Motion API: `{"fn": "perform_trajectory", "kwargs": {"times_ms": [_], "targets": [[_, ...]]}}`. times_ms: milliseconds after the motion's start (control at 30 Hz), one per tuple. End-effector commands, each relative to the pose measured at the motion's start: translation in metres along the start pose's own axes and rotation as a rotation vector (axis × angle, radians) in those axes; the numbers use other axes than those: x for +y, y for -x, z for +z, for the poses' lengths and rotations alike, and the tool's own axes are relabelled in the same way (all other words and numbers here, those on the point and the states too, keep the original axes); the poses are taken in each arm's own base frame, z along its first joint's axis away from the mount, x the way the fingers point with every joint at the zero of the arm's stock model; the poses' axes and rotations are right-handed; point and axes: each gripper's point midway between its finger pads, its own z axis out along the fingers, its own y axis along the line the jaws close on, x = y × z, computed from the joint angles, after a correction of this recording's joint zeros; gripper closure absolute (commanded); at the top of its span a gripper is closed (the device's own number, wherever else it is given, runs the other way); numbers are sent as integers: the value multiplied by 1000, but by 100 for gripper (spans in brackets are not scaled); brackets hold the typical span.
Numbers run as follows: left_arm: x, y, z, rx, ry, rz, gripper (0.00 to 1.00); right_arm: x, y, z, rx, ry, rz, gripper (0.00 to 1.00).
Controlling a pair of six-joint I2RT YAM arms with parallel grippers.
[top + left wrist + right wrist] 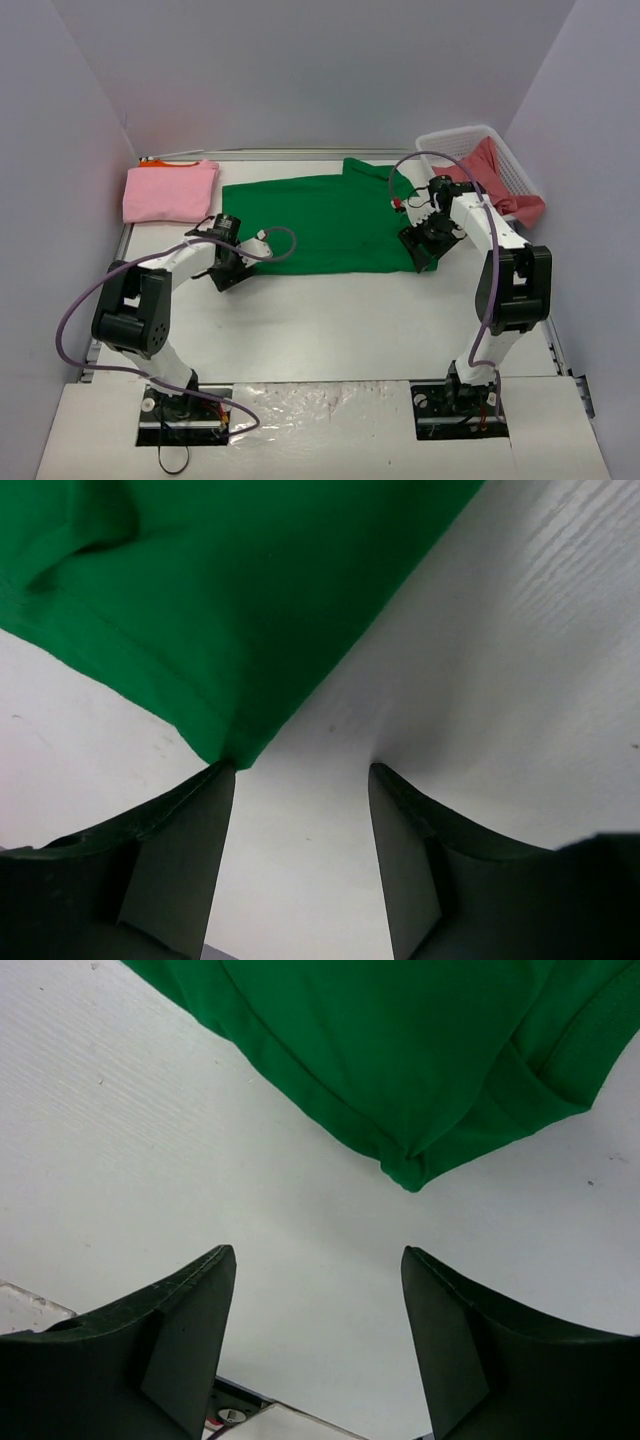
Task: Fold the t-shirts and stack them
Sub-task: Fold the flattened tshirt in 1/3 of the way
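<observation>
The bright green t-shirt (325,222) lies spread flat in the middle of the white table. My left gripper (229,272) is open and low at the shirt's near left corner (230,742); that corner touches the tip of its left finger (195,840). My right gripper (425,257) is open at the shirt's near right corner (405,1170), which lies a little ahead of its fingertips. The folded light pink t-shirt (170,190) sits at the back left on top of an orange one (152,163), of which only an edge shows. The coral red t-shirt (505,185) hangs out of the basket.
A white plastic lattice basket (462,140) stands at the back right corner. Purple cables loop from both arms over the table. Grey walls close in the left, back and right sides.
</observation>
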Motion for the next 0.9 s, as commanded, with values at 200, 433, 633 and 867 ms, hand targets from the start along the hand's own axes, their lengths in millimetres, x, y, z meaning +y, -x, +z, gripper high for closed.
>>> {"fn": "perform_trajectory", "kwargs": {"times_ms": [200, 433, 633, 867], "targets": [[17, 11, 8, 3, 32, 10, 44, -11, -2, 24, 65, 4, 6, 37], [17, 12, 13, 16, 17, 9, 98, -24, -7, 45, 119, -4, 29, 38], [15, 10, 11, 18, 10, 15, 98, -30, -20, 51, 145, -19, 45, 48], [14, 8, 9, 26, 14, 15, 98, -29, -28, 51, 149, -19, 46, 73]]}}
